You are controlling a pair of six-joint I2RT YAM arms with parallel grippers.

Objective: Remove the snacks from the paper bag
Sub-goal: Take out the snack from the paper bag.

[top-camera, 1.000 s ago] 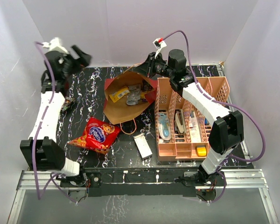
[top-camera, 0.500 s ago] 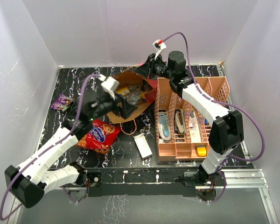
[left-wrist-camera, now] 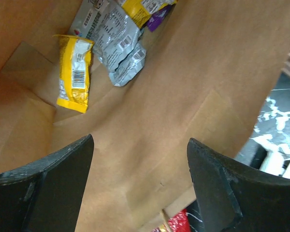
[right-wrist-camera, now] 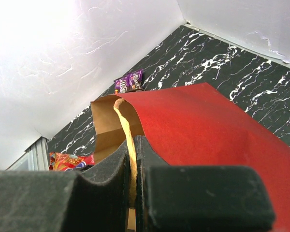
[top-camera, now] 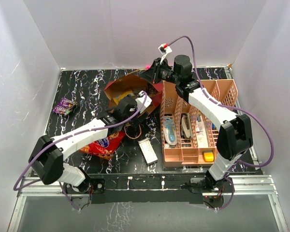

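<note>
The dark red paper bag point(top-camera: 117, 87) lies tipped with its brown mouth toward the front left. My right gripper point(top-camera: 153, 72) is shut on its tan cord handle point(right-wrist-camera: 126, 130) and holds the upper wall point(right-wrist-camera: 208, 125) up. My left gripper point(top-camera: 141, 100) is open and empty inside the bag mouth point(left-wrist-camera: 183, 96). Ahead of it, deeper in the bag, lie an orange-yellow packet point(left-wrist-camera: 75, 72), a clear silvery wrapper point(left-wrist-camera: 118, 53) and a purple wrapper point(left-wrist-camera: 157, 14). The large red snack bag point(top-camera: 104, 145) lies on the table, partly under my left arm. A purple packet point(top-camera: 65, 105) lies at the far left.
A pink slotted rack point(top-camera: 217, 92) with stationery and a yellow block point(top-camera: 209, 155) stands right of the bag, close to my right arm. A small white box point(top-camera: 147, 151) lies in front of the bag. White walls enclose the black marbled table point(top-camera: 82, 82).
My left arm has swung from the far left corner across to the bag, and its open gripper has entered the mouth. The purple packet now lies at the far left. The right gripper still holds the handle.
</note>
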